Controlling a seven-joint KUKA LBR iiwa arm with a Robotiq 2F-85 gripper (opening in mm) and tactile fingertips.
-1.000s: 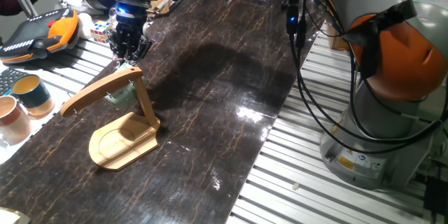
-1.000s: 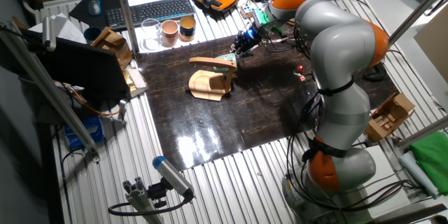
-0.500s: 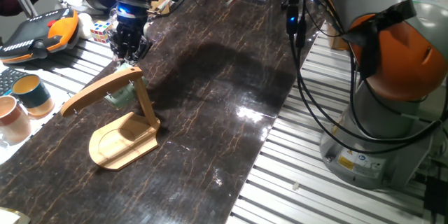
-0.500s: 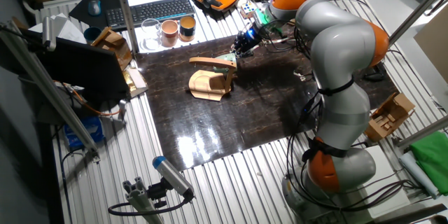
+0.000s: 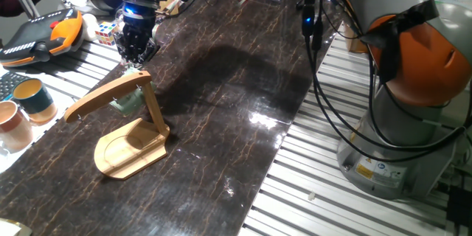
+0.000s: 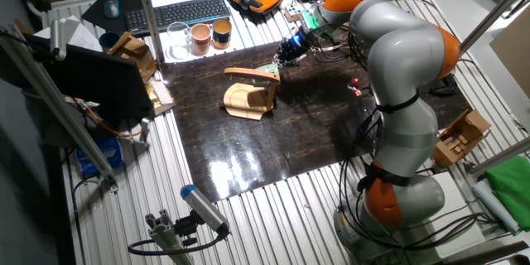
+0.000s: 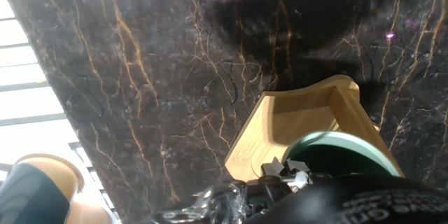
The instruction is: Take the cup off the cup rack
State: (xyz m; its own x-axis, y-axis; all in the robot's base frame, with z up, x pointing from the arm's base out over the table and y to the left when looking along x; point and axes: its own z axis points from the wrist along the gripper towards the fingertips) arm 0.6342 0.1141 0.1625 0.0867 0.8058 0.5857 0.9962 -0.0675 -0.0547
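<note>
Hand view shows the cup hanging under the arm of the cup rack, near the tabletop's far left edge. It looks rigid, smooth, probably breakable; the rim seems the best hold. Whether the gripper jaws are apart, I cannot tell.

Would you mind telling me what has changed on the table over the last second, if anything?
Nothing visibly changed. The gripper is at the cup's rim, beside the cup rack, as it was a second ago, and the cup still hangs under the rack's arm. The two other cups stay off to the side.
</note>
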